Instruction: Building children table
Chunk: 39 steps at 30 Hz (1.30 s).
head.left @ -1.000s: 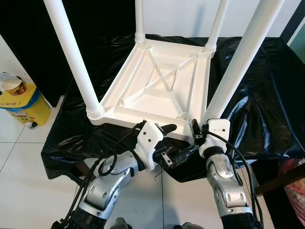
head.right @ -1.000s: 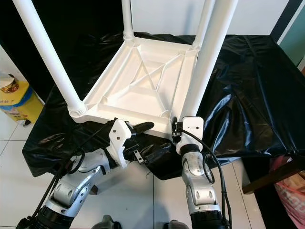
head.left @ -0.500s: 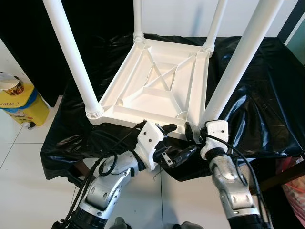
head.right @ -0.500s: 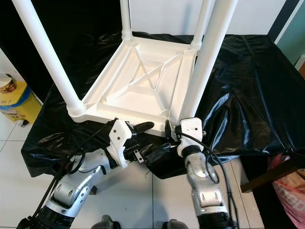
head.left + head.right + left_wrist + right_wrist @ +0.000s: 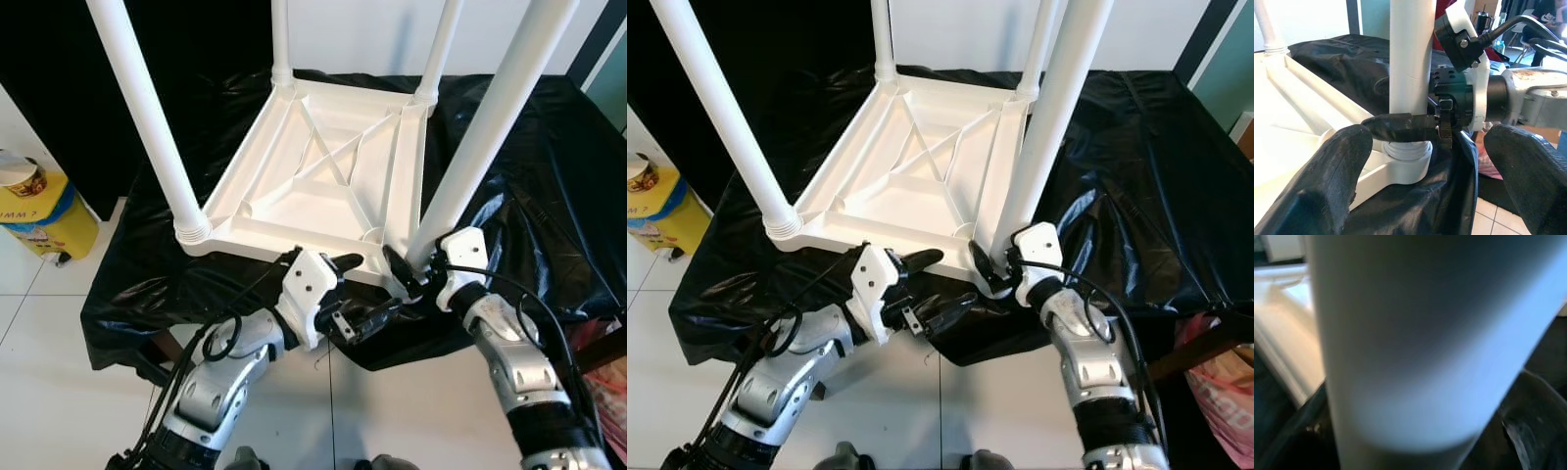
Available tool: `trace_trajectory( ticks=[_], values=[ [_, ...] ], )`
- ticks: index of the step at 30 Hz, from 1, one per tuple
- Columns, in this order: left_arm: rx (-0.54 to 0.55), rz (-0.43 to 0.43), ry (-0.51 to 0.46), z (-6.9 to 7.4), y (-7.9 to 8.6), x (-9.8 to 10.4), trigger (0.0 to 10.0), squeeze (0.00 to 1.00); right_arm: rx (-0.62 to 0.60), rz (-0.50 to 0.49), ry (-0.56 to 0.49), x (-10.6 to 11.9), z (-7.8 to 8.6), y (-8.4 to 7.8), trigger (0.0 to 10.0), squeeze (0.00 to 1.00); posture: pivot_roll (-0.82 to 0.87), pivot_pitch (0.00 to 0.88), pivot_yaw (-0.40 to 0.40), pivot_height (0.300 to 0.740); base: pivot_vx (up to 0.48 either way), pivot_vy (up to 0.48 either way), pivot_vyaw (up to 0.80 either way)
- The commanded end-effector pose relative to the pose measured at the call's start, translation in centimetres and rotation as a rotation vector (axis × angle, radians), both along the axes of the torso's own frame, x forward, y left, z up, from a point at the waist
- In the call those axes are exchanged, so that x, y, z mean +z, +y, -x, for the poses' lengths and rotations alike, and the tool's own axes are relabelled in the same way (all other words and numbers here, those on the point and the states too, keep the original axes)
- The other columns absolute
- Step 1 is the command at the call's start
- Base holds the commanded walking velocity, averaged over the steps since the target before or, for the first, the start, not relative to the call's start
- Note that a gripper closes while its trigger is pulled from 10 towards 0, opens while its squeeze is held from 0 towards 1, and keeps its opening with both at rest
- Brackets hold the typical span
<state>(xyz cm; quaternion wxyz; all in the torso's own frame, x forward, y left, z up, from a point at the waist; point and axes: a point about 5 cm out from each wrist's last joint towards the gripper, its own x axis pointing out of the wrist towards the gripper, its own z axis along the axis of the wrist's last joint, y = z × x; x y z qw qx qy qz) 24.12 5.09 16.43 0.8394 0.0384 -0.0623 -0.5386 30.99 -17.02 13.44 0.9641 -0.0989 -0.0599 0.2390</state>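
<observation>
A white plastic children's table [image 5: 257, 241] lies upside down on a black sheet, its legs pointing up. The near right leg [image 5: 480, 127] stands in its corner socket. My right gripper [image 5: 415, 268] is shut around the base of this leg; one of its fingers [image 5: 1398, 128] crosses in front of the leg [image 5: 1409, 58] in the left wrist view. The same leg [image 5: 1415, 333] sits close between the fingers in the right wrist view. My left gripper [image 5: 359, 288] is open with nothing in it, just below the table's near edge, its fingertips pointing at the right gripper.
The black sheet [image 5: 549, 176] covers the work surface and hangs over its front edge. A yellow bin [image 5: 44, 215] with a paper cup on it stands on the white tiled floor at the left. The near left leg [image 5: 147, 117] and two far legs rise around the tabletop.
My right forearm has swung out to the right and the wrist has turned, so its finger now lies sideways across the leg base. The left arm has stayed put.
</observation>
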Motion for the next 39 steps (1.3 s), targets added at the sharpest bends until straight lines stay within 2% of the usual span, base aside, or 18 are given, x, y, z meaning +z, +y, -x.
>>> trace_trajectory(
  ticks=[1, 4, 11, 12, 13, 16, 17, 24, 25, 26, 33, 36, 39],
  values=[
    [0.022, -0.005, -0.010, 0.0, -0.1, 0.0, 10.0, 0.00, 0.028, 0.006, 0.024, -0.4, -0.2, 0.0, 10.0, 0.00, 0.02, 0.088, -0.031, 0.740, 0.000, 0.000, 0.00],
    [0.022, -0.009, -0.014, -0.1, -0.1, 0.0, 10.0, 0.00, 0.070, 0.039, 0.032, -0.2, -1.4, -0.4, 10.0, 0.00, 0.02, 0.083, -0.026, 0.740, 0.000, 0.000, 0.00],
    [0.025, -0.016, -0.019, -0.3, -0.1, 0.0, 10.0, 0.00, 0.086, 0.070, 0.044, -0.2, -2.4, -0.9, 10.0, 0.00, 0.03, 0.080, -0.028, 0.740, 0.000, 0.000, 0.00],
    [0.026, -0.016, -0.019, -0.3, -0.1, 0.0, 10.0, 0.00, 0.090, 0.075, 0.048, -0.2, -2.6, -0.8, 6.9, 0.00, 0.03, 0.080, -0.029, 0.740, 0.000, 0.000, 0.00],
    [0.027, -0.016, -0.019, -0.3, -0.1, 0.0, 10.0, 0.00, 0.097, 0.076, 0.049, -0.3, -2.7, -0.9, 1.2, 0.00, 0.03, 0.080, -0.030, 0.740, 0.000, 0.000, 0.00],
    [0.028, -0.016, -0.019, -0.3, -0.1, 0.0, 10.0, 0.00, 0.107, 0.074, 0.055, -0.4, -2.7, -0.7, 1.2, 0.00, 0.03, 0.080, -0.032, 0.740, 0.000, 0.000, 0.00],
    [0.029, -0.018, -0.020, -0.3, -0.1, 0.0, 10.0, 0.00, 0.121, 0.072, 0.061, -0.7, -2.6, -0.6, 0.0, 0.00, 0.03, 0.078, -0.032, 0.740, 0.000, 0.000, 0.00],
    [0.033, -0.029, -0.026, -0.3, -0.1, -0.2, 10.0, 0.00, 0.144, 0.063, 0.083, -2.1, -2.0, -0.1, 0.0, 0.00, 0.03, 0.073, -0.032, 0.740, 0.000, 0.000, 0.00],
    [0.032, -0.029, -0.027, -0.3, -0.1, -0.2, 10.0, 0.00, 0.134, 0.057, 0.088, -2.2, -2.0, -0.1, 3.6, 0.00, 0.03, 0.069, -0.030, 0.740, 0.000, 0.000, 0.00],
    [0.031, -0.031, -0.029, -0.3, -0.1, -0.2, 10.0, 0.00, 0.118, 0.050, 0.087, -2.4, -1.9, -0.1, 10.0, 0.00, 0.03, 0.069, -0.031, 0.740, 0.000, 0.000, 0.00],
    [0.030, -0.032, -0.031, -0.4, -0.2, -0.2, 10.0, 0.00, 0.056, 0.010, 0.064, -2.3, -1.8, -0.2, 10.0, 0.00, 0.02, 0.069, -0.030, 0.740, 0.000, 0.000, 0.00],
    [0.035, -0.033, -0.028, -0.4, -0.3, -0.3, 10.0, 0.00, -0.059, -0.002, 0.031, -2.0, -1.8, -0.6, 10.0, 0.00, 0.02, 0.069, -0.035, 0.740, 0.000, 0.000, 0.00],
    [0.038, -0.034, -0.026, -0.5, -0.3, -0.4, 10.0, 0.00, -0.107, -0.003, 0.021, -1.9, -1.8, -0.7, 10.0, 0.00, 0.02, 0.069, -0.037, 0.740, 0.000, 0.000, 0.00]
  ],
)
